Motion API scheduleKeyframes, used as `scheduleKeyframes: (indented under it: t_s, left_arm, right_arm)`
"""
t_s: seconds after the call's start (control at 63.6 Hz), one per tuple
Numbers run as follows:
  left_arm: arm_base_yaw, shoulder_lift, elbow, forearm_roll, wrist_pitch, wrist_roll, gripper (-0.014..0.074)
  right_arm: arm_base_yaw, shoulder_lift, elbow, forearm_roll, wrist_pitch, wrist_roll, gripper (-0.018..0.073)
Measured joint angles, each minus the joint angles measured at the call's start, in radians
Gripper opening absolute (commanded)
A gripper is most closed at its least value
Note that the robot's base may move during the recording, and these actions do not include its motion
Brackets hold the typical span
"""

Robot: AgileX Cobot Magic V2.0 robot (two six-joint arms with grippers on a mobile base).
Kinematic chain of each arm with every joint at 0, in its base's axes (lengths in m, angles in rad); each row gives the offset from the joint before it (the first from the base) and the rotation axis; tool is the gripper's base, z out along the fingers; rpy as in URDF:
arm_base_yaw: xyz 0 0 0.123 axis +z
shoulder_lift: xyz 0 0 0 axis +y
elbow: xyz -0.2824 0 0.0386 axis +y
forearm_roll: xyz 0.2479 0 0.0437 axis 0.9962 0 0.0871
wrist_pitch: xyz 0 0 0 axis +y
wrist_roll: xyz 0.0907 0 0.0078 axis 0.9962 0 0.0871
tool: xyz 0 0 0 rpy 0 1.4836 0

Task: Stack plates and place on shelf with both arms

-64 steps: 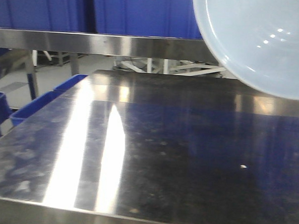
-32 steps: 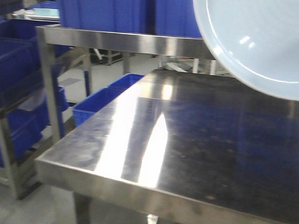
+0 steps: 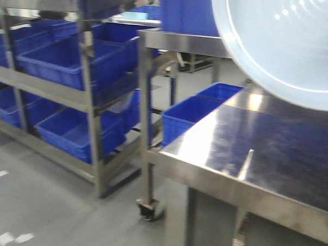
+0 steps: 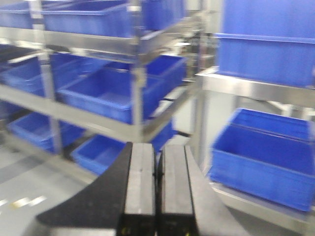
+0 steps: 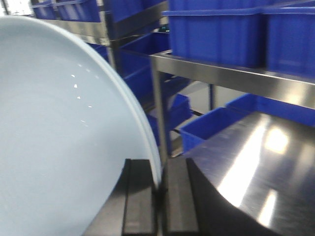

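One plate [image 3: 287,46] pinched in right jaws | left jaws pressed together | steel tabletop [image 3: 271,155] | crates [image 3: 79,59]

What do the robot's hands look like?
Each one is a two-fingered claw. The left gripper has black, wedge-shaped fingers that widen toward the base, with flat grey strips on the side facing the camera. The right gripper has the same shape but looks darker, nearly all black. No cables or other arm parts show in these views.

The shelf [image 3: 86,98] tiers are filled by blue crates [image 3: 58,58]; open floor [image 3: 40,205] is left between shelf and tabletop [image 3: 271,155].
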Motion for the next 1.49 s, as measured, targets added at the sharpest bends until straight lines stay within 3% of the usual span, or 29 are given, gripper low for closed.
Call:
scheduleKeyframes:
  t_s: [1.493]
  left_arm:
    - [0.000, 0.000, 0.000, 0.000, 0.000, 0.000, 0.0080]
  right_arm:
    - [0.000, 0.000, 0.000, 0.000, 0.000, 0.000, 0.0049]
